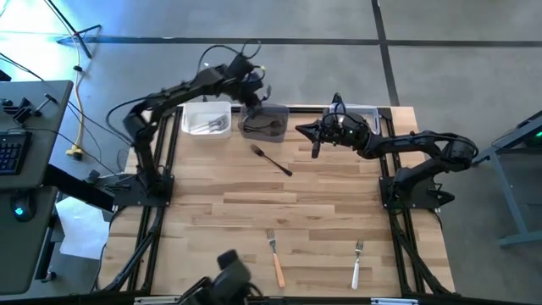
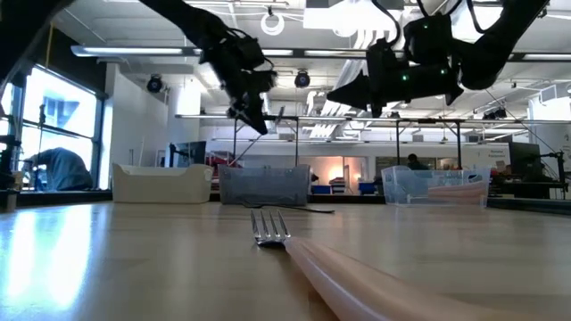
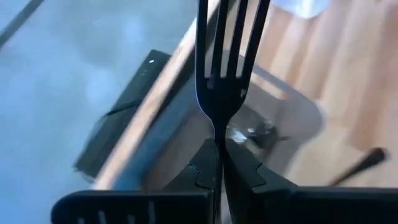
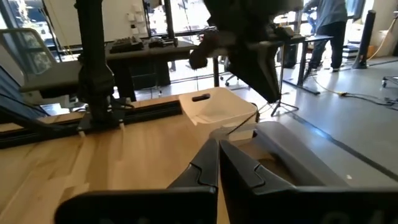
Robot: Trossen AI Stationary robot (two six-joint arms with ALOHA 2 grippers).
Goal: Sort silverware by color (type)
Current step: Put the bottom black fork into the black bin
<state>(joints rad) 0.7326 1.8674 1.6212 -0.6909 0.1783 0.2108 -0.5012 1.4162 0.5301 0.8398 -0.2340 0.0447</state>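
The left gripper (image 3: 219, 163) pinched a black fork (image 3: 225, 68) above the grey bin (image 1: 263, 122). The right gripper (image 1: 302, 130), pressed together and empty, hovered just beside that bin.

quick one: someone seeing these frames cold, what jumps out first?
Probably the left gripper, shut on a black fork held up over the grey bin at the table's far edge, beside the white bin. Next, the loose forks on the wood: another black one mid-table, then an orange-handled fork and a white-handled fork near the front edge. The right gripper hangs shut and empty by the clear bin.
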